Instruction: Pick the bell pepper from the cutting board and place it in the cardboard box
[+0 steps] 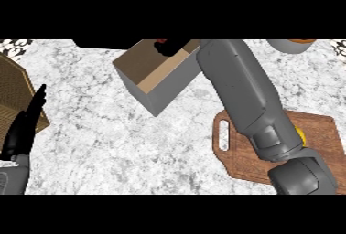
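My right hand (172,47) hangs over the cardboard box (152,68) by the counter's (101,137) far edge. Its fingers are curled round a red bit I take for the bell pepper (161,41), so the box's opening lies straight below. The pepper's long axis is hidden. The cutting board (317,132) is near-right. My left hand (20,130) rests open at the left edge.

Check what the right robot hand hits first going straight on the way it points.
Probably the cardboard box: the right robot hand points up-left along its forearm, at the box's open top. Height is unclear, so it could pass over the far wall instead.
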Tool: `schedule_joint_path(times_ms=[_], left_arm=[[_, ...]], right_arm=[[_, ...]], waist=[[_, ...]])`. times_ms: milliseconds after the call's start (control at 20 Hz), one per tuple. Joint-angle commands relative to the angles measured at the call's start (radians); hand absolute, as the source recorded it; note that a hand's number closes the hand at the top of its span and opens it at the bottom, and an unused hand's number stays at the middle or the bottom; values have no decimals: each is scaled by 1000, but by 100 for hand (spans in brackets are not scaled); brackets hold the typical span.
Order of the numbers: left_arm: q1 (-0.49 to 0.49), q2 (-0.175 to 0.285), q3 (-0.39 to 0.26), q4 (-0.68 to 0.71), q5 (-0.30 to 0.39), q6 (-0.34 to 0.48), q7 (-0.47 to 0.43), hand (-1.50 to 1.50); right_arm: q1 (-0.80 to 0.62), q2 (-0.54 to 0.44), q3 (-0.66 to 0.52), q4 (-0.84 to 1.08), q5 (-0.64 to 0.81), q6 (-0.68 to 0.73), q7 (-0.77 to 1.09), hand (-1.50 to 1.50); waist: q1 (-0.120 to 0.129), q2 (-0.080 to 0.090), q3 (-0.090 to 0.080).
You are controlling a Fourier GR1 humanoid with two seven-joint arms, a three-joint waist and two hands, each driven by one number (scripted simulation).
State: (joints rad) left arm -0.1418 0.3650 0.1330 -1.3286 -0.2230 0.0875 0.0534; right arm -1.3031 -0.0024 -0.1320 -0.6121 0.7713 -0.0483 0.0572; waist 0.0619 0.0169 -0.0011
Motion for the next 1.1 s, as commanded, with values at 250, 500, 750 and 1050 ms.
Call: schedule_joint_path(times_ms=[250,500,750,1050], left_arm=[[-82,19,-3,21,1,-37,19,0],[-50,-31,-38,16,-22,-6,-16,0],[-74,-50,-55,-3,-35,6,30,0],[-77,-38,-38,28,-40,12,11,0]], right_arm=[[-107,2,50,302,-16,-194,6,150],[-116,2,-8,389,-120,-193,53,-150],[-87,2,-21,439,-152,-231,-11,-150],[-131,-1,-78,391,-203,-267,-118,-150]], waist=[[47,20,-2],[68,22,-1],[82,26,0],[51,28,0]])
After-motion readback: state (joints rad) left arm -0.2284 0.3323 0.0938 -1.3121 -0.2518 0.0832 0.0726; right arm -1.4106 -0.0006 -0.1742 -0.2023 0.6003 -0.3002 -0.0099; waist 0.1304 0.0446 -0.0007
